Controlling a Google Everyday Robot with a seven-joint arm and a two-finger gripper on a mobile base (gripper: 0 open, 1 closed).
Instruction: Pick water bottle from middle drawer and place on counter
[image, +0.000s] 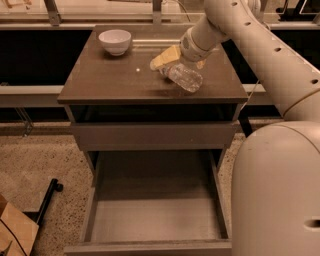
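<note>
Okay, I've got the end effector (177, 65) in the upper middle of the frame, over the right half of the bench (100, 85). It's open around the water bottle (185, 79), yellow pads on either side of the bottle's upper end. The bottle is tipped well over on a slant, its clear ribbed body pointing toward the lower right and sitting low against the glossy top, near the front right corner. I can't make out the cap from here; it's tucked under the pads.

The arm (260, 45) comes in from the upper right, and the robot's pale body (280, 190) fills the lower right of the frame.

Up at the back left of the bench sits a white bowl (115, 41), upright and well apart from the bottle. Between them is a tiny white speck (137, 70) on the surface.

Lower centre, the middle drawer (155, 220) stands pulled right out toward me, pale floor showing. Above it, the shallower drawer (152, 135) is pushed in flush.

Bottom left corner, a cardboard box (15, 232), with a black stand leg (47, 197) just beside it on the speckled floor.
</note>
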